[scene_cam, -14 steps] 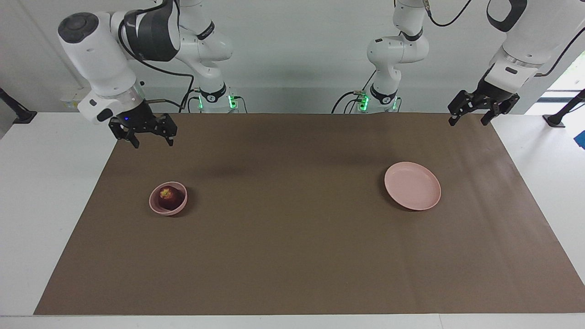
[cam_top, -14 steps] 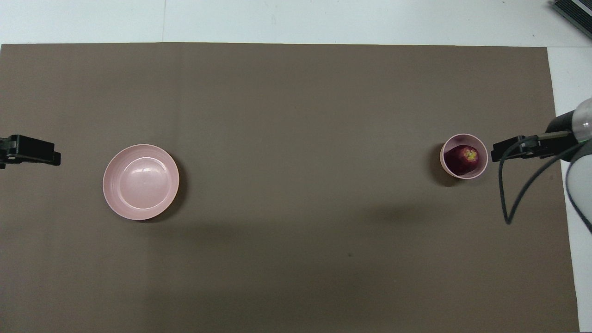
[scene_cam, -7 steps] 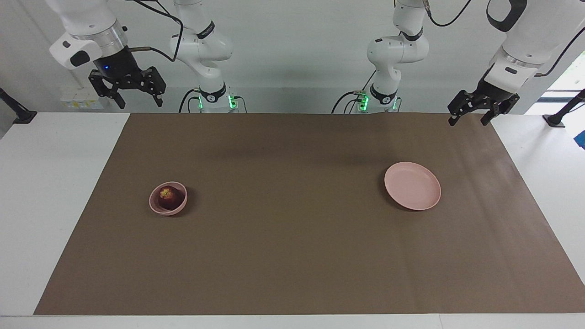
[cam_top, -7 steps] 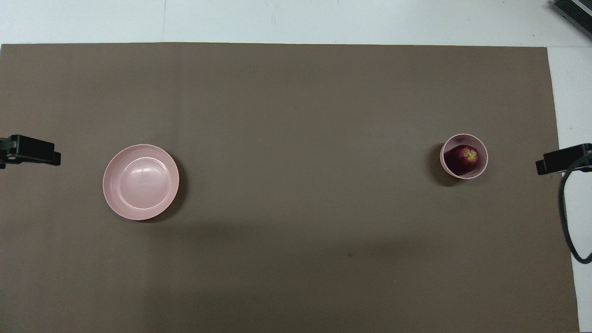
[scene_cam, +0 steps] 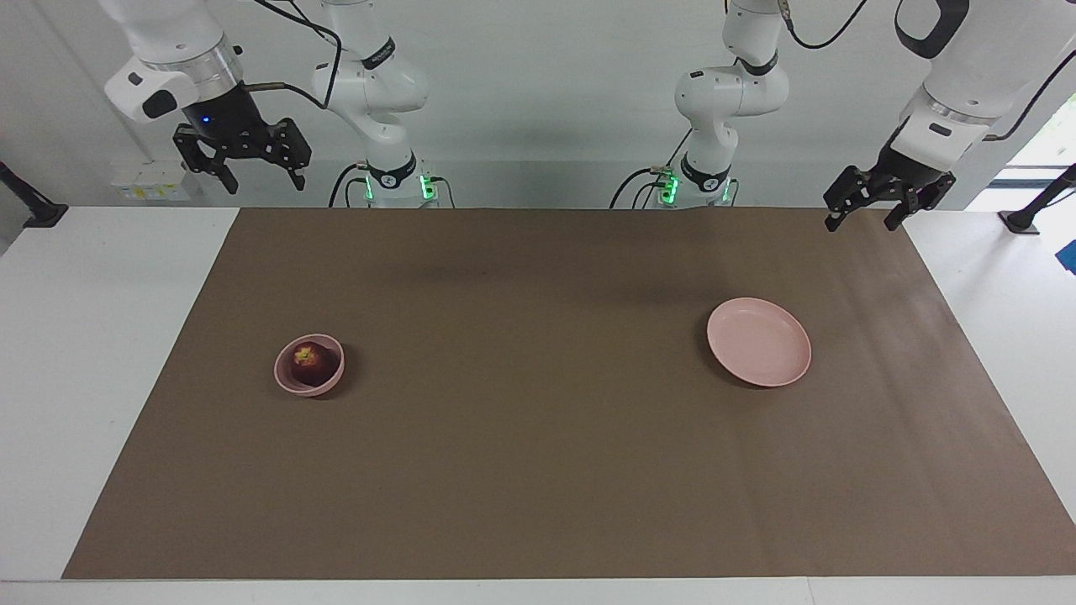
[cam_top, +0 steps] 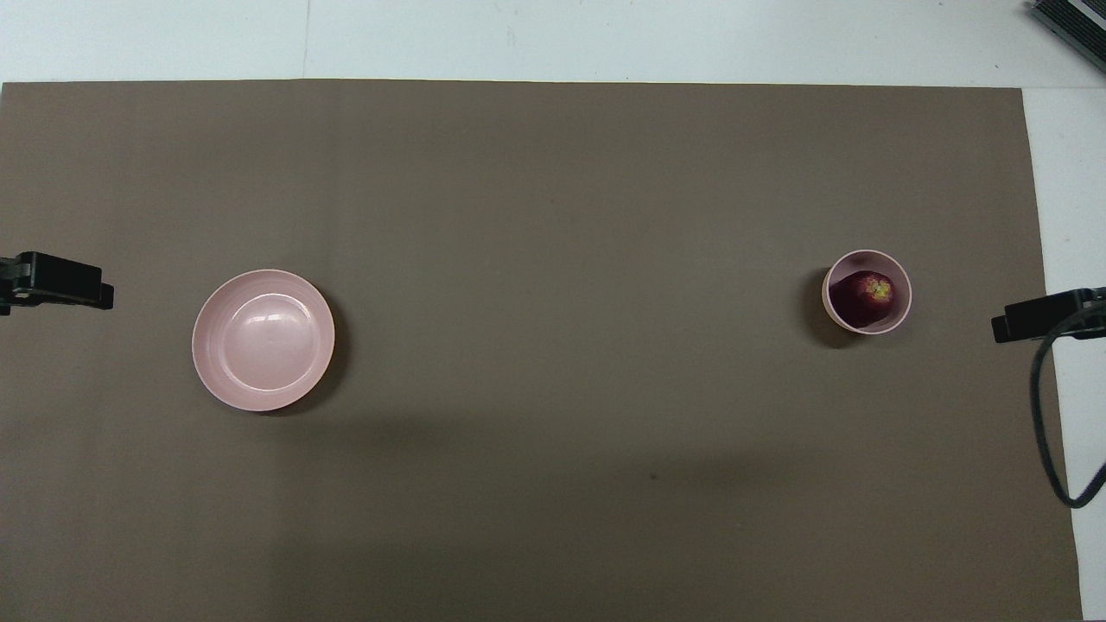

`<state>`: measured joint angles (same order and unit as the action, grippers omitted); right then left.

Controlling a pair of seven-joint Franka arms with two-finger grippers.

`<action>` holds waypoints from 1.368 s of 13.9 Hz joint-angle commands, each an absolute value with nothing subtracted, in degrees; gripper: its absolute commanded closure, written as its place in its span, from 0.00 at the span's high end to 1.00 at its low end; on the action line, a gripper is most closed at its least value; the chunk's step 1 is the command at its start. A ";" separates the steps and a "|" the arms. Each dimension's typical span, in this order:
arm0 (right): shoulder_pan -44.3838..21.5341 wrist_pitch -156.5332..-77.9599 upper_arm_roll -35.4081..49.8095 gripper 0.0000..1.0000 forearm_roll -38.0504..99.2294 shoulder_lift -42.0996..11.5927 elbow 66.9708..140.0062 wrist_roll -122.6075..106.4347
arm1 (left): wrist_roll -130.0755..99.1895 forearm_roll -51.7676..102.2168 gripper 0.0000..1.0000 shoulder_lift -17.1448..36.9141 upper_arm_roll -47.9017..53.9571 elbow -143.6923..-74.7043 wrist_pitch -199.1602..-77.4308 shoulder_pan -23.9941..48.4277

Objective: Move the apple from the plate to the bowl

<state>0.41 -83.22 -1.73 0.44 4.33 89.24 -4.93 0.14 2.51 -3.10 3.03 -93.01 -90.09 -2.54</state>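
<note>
The dark red apple (scene_cam: 307, 359) (cam_top: 867, 295) lies inside the small deep pink bowl (scene_cam: 329, 381) (cam_top: 904, 292) toward the right arm's end of the table. The wide pink plate (scene_cam: 759, 342) (cam_top: 263, 339) sits bare toward the left arm's end. My right gripper (scene_cam: 262, 181) (cam_top: 1002, 326) is open and empty, raised high, up over the mat's edge at the right arm's end. My left gripper (scene_cam: 862, 220) (cam_top: 104, 296) is open and empty, waiting above the mat's edge at its own end.
A brown mat (scene_cam: 538, 470) (cam_top: 553, 173) covers most of the white table (scene_cam: 92, 336). A black cable (cam_top: 1041, 415) hangs from the right arm over the mat's edge. A dark object (cam_top: 1071, 22) lies at the table's corner.
My right gripper has risen higher from near the bowl and drawn back toward its base. The apple, bowl, plate and left arm have not moved.
</note>
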 commanded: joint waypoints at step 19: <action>0.00 -86.22 -1.23 1.00 -1.49 7.65 94.57 -6.42 | 0.79 1.49 1.00 -3.34 3.08 -92.90 -89.21 -2.72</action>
<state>-0.23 -84.82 -1.36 -1.62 6.50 93.08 -5.75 0.14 2.51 -3.10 3.03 -93.01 -90.09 -2.55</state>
